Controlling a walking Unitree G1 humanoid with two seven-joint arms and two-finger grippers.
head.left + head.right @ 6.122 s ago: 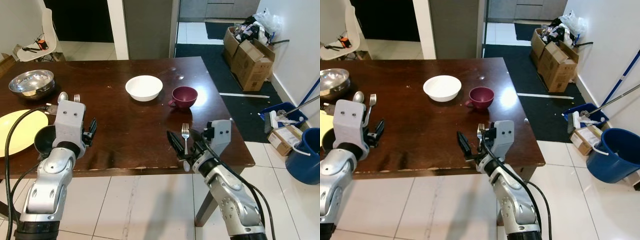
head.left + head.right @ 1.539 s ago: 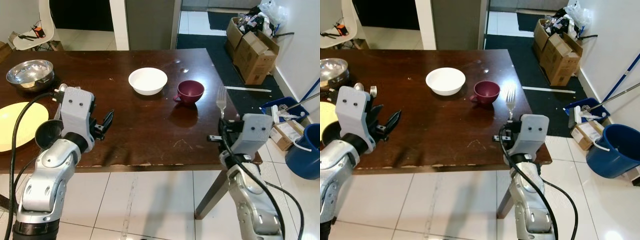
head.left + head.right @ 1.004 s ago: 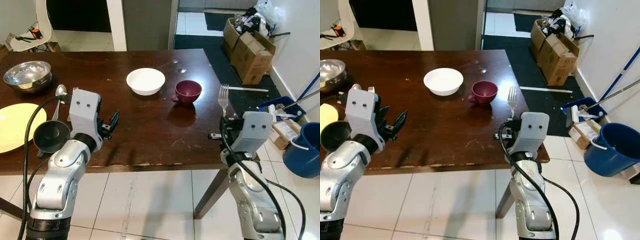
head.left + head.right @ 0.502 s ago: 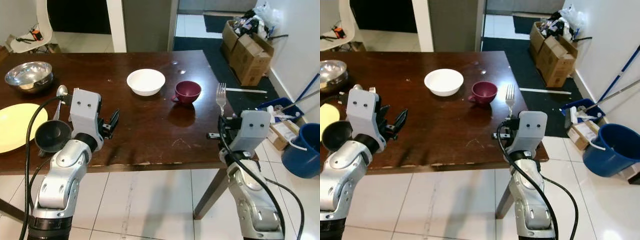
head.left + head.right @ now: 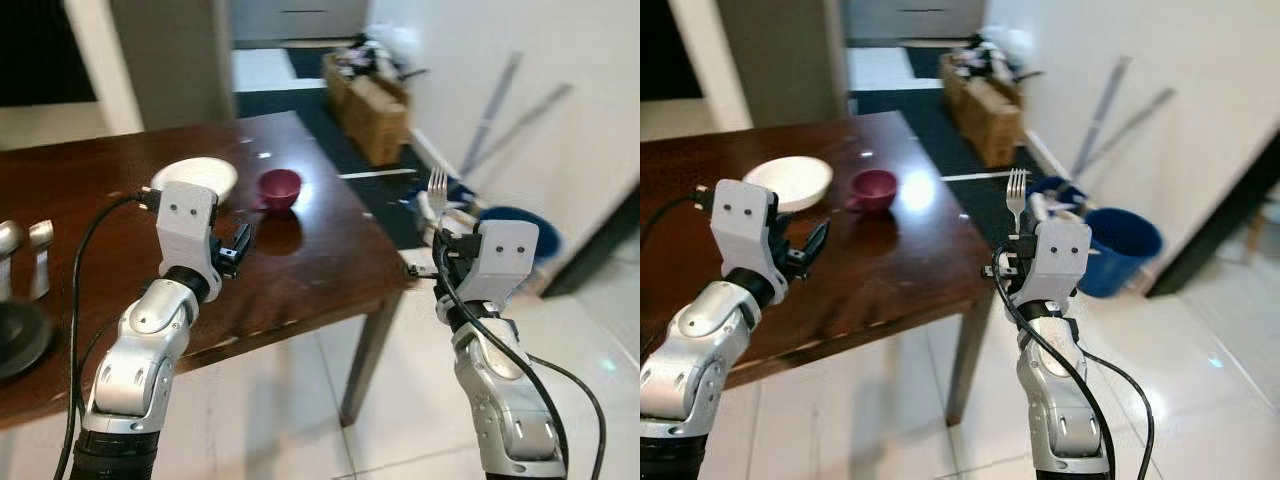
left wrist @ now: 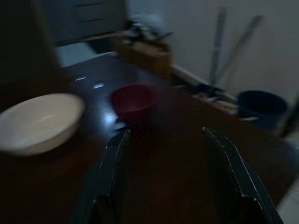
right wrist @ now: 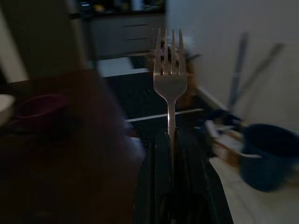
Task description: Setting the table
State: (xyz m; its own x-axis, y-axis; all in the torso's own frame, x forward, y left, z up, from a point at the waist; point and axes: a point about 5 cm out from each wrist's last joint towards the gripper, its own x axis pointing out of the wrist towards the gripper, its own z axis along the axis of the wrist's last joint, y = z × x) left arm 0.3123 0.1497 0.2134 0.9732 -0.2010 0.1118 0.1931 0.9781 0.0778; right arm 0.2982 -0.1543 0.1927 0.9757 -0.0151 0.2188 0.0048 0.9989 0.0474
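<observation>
1. The white bowl and maroon cup sit side by side on the dark wooden table.
2. The right gripper, off the table's corner, pinches a fork upright.
3. The left gripper hovers over the table, fingers spread.
4. A blue bucket stands on the tiled floor.

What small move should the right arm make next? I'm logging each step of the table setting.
Probably keep the right gripper holding the fork up as the robot turns further right, away from the table: it holds the fork upright, beyond the table's edge above the floor.
</observation>
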